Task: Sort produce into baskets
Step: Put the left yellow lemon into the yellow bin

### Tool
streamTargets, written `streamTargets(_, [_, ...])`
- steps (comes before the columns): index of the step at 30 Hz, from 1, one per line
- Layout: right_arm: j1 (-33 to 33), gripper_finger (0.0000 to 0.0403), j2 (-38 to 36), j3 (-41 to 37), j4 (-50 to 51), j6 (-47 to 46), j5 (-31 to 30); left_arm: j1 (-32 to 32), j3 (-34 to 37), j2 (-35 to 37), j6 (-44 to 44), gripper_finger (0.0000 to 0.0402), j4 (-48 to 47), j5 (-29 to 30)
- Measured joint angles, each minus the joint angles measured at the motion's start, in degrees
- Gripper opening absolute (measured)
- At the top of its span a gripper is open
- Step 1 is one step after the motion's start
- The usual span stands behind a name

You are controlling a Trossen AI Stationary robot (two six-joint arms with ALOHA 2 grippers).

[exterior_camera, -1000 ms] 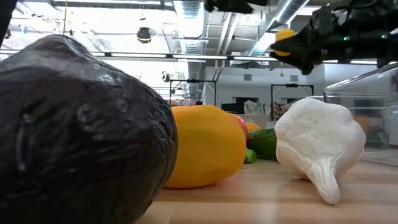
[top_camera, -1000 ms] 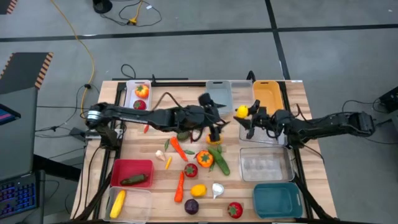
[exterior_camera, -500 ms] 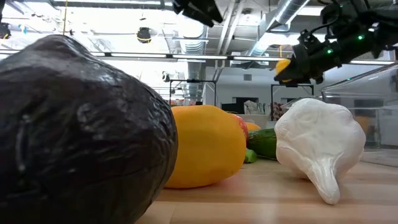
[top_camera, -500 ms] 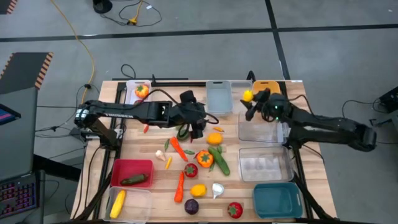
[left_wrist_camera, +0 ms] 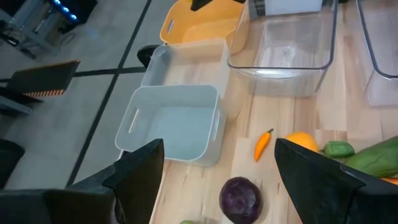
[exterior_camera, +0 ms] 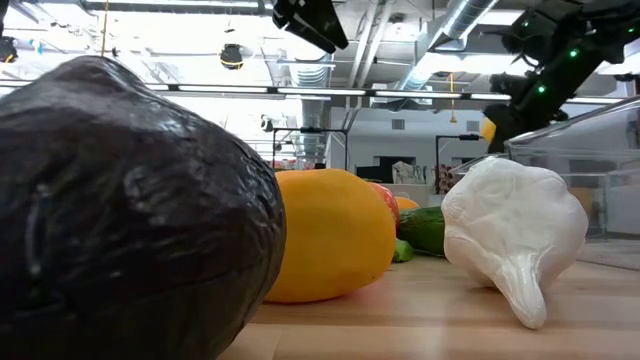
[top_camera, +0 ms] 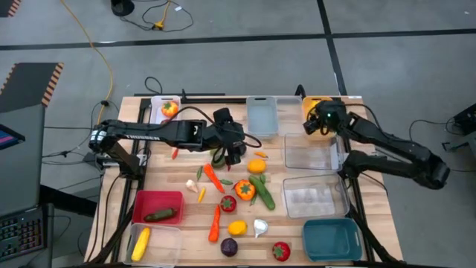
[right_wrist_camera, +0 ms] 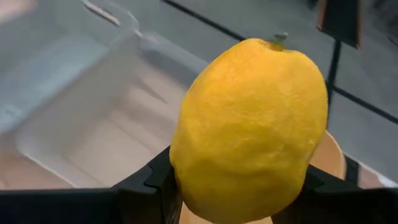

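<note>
- Holding a lemon [right_wrist_camera: 249, 130] in my right gripper [top_camera: 318, 121], fingers closed on its sides, above the orange-yellow basket [top_camera: 318, 105] at the far right corner of the table [top_camera: 186, 205].
- Lemon: bright yellow, pebbled skin, plump oval, small green stem nub on top; it fills most of my right wrist view.
- Beside the orange-yellow basket sits a grey basket [left_wrist_camera: 174, 121]; just on the near side of it, a clear basket [top_camera: 311, 154], with a second clear basket [top_camera: 318, 196] and a teal basket [top_camera: 332, 240] nearer still.
- My left gripper [top_camera: 232, 151] hangs over the table's middle, jaws apart, holding nothing; a purple round [left_wrist_camera: 241, 198] lies on the wood just ahead of it.
- Loose on the wood: green cucumber [top_camera: 262, 190], orange pepper [top_camera: 245, 190], carrot [top_camera: 215, 223], white garlic [exterior_camera: 515, 230], red tomato [top_camera: 280, 251], another lemon [top_camera: 237, 228].
- Left side: red basket [top_camera: 158, 206] holds a dark green cucumber-like piece; the clear bin [top_camera: 152, 242] nearest the table's front left corner holds yellow corn [top_camera: 140, 243].
- White basket [top_camera: 165, 112] at far left holds an orange-red piece of produce.
- Low view: a dark purple round [exterior_camera: 130, 215] looms close, a yellow fruit behind it.
</note>
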State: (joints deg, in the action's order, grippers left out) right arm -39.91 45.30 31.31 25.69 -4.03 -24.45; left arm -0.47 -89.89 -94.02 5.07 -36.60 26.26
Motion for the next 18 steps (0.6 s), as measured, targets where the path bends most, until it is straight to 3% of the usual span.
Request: streamTargets(18, [-7.0,0.0253,0.0,0.0,5.7,-0.1,0.2,0.0,0.0,0.0,-0.2,0.0292,0.0,-3.1])
